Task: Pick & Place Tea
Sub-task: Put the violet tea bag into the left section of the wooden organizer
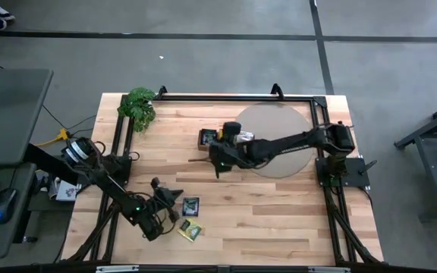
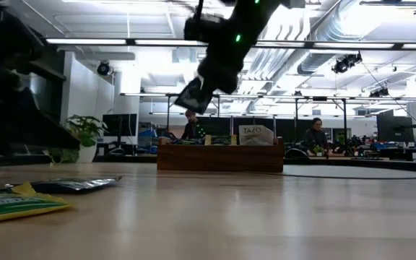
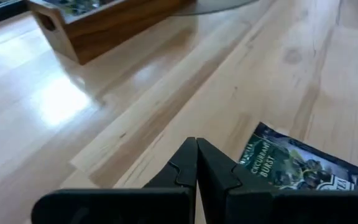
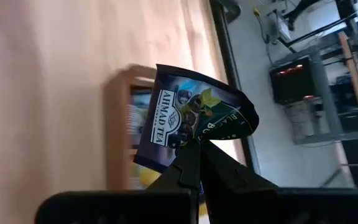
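Observation:
My right gripper [image 4: 196, 146] is shut on a dark sachet marked AHMAD TEA [image 4: 194, 118] and is raised over the table just near of the brown wooden tray [image 1: 222, 138]. The low view shows this sachet [image 2: 193, 94] in the air in front of the tray [image 2: 219, 156]. My left gripper [image 3: 196, 148] is shut and holds nothing; it sits at the table's near left [image 1: 174, 193], close to a dark sachet [image 3: 300, 165] lying flat. That dark sachet [image 1: 191, 205] and a yellow-green one [image 1: 190, 230] lie flat on the wood. My right gripper pinches the dark sachet by one edge [image 4: 188, 142] between its two fingers. The fingers slant down from above. The sachet is lifted clear of the table, tilted, and its free part [image 4: 229, 118] is bent and puckered.
A leafy green plant [image 1: 138, 106] stands at the far left corner. A round grey mat [image 1: 275, 136] lies under the right arm. The tray holds more sachets and a TAZO sachet [image 2: 255, 134]. Bare wood spreads across the table's near right. People sit in the room behind.

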